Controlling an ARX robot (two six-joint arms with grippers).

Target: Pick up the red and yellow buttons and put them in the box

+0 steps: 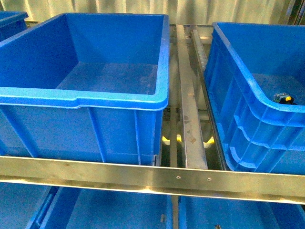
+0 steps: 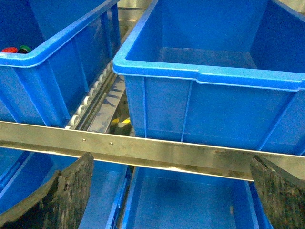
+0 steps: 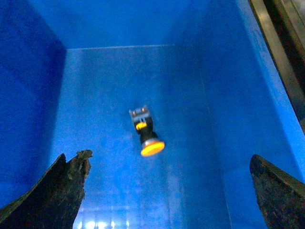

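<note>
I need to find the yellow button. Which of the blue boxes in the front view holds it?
The right box: the yellow button lies on its floor. The middle box shows only bare floor.

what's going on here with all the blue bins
The robot is sorting push buttons among blue bins. Its right gripper is open, looking down into the right-hand bin at the yellow button, which lies on its side on the floor, not gripped. The left gripper is open and empty, facing the middle bin, which looks empty. The red button sits in the left-hand bin beside a green-capped one.
</note>
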